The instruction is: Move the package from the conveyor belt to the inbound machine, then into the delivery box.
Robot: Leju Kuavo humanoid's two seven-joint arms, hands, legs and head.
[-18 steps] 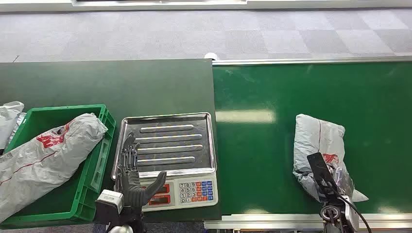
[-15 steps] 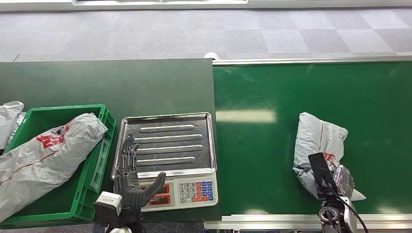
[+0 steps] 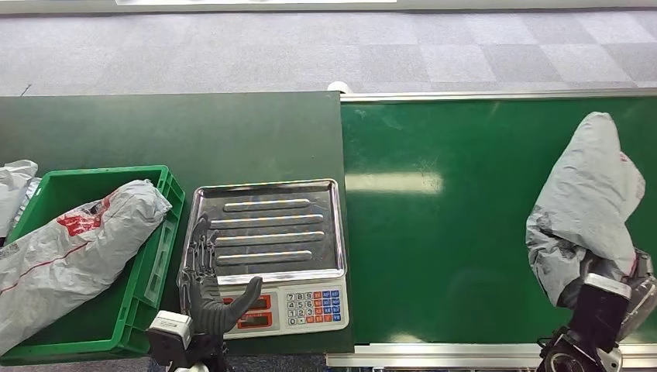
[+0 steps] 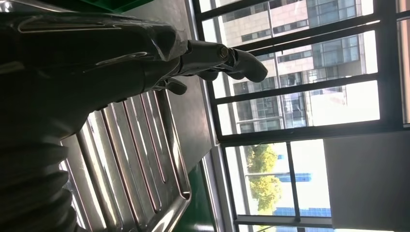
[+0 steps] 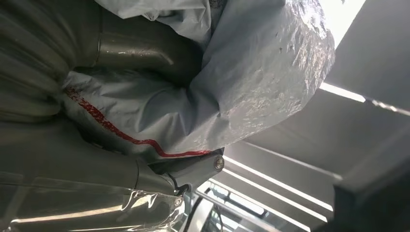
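A green crate (image 3: 159,256) holding a grey bag (image 3: 73,248) is seen beside the scale's steel tray (image 3: 267,190), over whose edge the left hand (image 3: 208,287) is spread empty. The package, lying flat on the green conveyor belt (image 3: 449,232) earlier, is now held in the air above it, gripped from below by the right hand (image 3: 600,298).

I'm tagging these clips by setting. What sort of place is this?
Probably a parcel-sorting station: a green conveyor belt, a keypad weighing scale, and a green crate holding a grey mailer bag.
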